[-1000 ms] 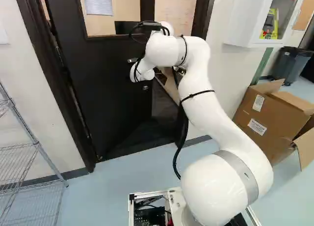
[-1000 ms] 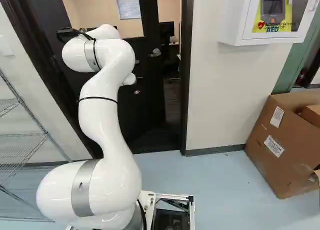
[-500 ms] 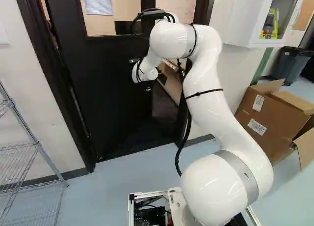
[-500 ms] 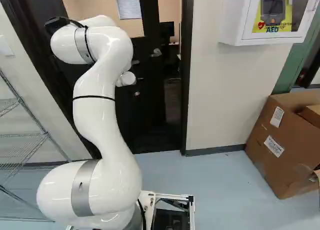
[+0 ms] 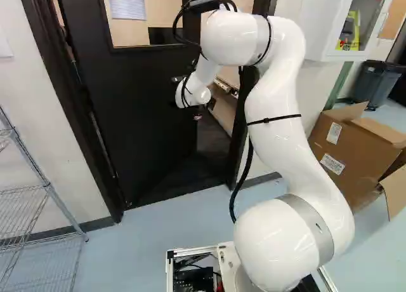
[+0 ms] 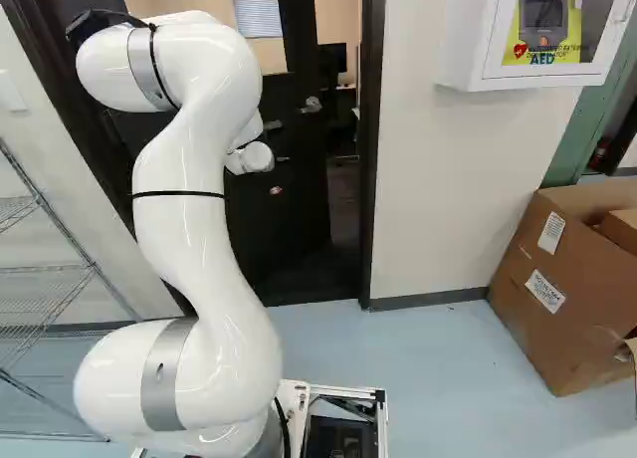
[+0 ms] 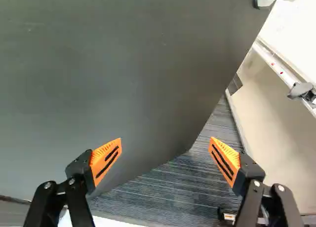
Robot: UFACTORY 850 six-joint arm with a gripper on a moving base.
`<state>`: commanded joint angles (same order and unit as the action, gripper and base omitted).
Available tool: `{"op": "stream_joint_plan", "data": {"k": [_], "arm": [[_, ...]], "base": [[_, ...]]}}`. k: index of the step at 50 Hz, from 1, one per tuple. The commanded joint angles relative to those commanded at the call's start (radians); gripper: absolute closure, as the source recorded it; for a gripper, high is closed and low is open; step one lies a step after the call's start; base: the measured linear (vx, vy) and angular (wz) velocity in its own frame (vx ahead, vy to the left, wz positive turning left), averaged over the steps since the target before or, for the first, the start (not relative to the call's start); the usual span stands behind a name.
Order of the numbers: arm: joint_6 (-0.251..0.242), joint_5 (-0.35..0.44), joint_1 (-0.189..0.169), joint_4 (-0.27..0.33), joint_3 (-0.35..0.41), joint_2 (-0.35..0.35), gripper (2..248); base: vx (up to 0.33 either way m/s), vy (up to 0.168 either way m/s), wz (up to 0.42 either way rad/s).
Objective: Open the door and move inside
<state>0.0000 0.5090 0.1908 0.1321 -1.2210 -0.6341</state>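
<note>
Black windowed door [image 5: 136, 124] ajar in its dark frame [image 5: 82, 117], beyond the white robot arm [image 5: 282, 133]. At the wrist, the orange-padded gripper [image 7: 165, 141] is spread wide, grasping nothing, near the door's free edge. The door looks rigid and fairly heavy (a closer might push back), likely best pressed flat-on near that free edge, far from the hinges, rather than pinched.
</note>
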Motion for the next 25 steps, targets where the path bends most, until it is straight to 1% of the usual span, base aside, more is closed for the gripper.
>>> {"op": "stream_joint_plan", "data": {"k": [25], "arm": [[0.000, 0.004, -0.030, 0.000, 0.145, 0.107, 3]], "base": [[0.000, 0.000, 0.000]]}}
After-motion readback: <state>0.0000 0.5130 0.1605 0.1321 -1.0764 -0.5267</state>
